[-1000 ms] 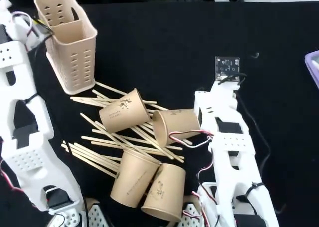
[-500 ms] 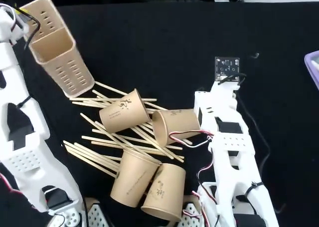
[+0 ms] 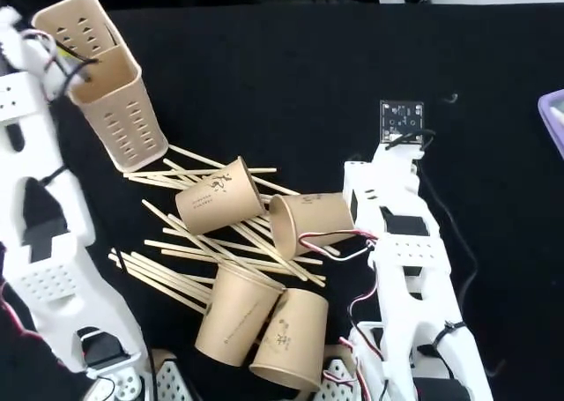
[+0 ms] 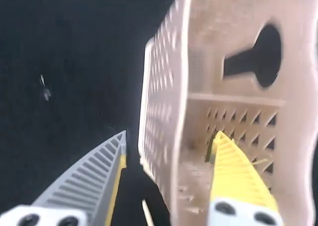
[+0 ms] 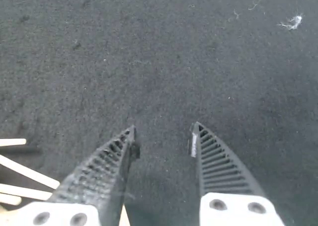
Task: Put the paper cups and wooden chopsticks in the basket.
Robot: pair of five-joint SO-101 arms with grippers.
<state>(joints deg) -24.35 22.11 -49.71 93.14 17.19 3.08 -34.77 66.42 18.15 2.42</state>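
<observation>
The beige perforated basket [image 3: 106,92] stands tilted at the back left of the black table, its base near the chopsticks. My left gripper [image 3: 75,66] is at its rim. In the left wrist view my left gripper [image 4: 169,136] straddles the basket [image 4: 233,37] wall, the yellow finger [image 4: 233,171] inside and the grey finger [image 4: 94,176] outside, open around it. Several paper cups lie on their sides: [image 3: 218,196], [image 3: 308,223], [image 3: 233,313]. Wooden chopsticks [image 3: 220,247] are scattered under and around them. My right gripper [image 5: 163,134] hangs open over bare cloth, with chopstick ends [image 5: 20,171] beside it.
The right arm [image 3: 401,242] stretches along the table right of the cups. A purple object [image 3: 553,110] pokes in at the right edge. Black cloth [image 3: 308,75] covers the back and middle of the table.
The basket went from upright to tipped toward the left arm, then swung slightly back; its top now leans left. The right arm, cups and chopsticks have stayed put.
</observation>
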